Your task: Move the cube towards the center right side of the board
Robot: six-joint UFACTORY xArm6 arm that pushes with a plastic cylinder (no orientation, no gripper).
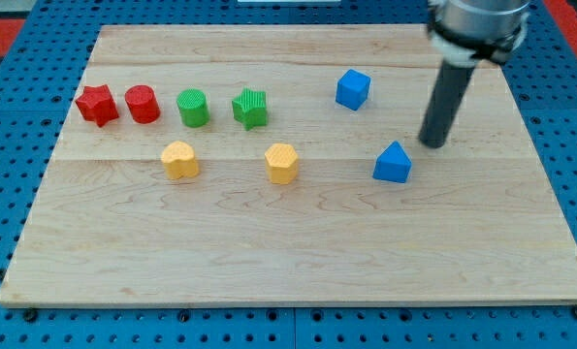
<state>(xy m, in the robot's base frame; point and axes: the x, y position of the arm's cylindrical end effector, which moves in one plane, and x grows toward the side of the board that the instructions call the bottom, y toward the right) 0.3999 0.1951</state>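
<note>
My tip (pixel 432 143) sits right of the blue cube (pixel 352 89), beside the blue wedge (pixel 393 163). No jaws here. Risk: clipping the wedge while circling to the cube's left.

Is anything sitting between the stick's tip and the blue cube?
No. In the camera view, only bare wooden board lies between my tip and the blue cube.

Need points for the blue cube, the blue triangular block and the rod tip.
blue cube (pixel 352 89): camera view, middle of its front faces.
blue triangular block (pixel 393 163): camera view, centre of its visible face.
my tip (pixel 432 143): camera view, very end of the rod, up-right of the triangular block, apart from it.
</note>
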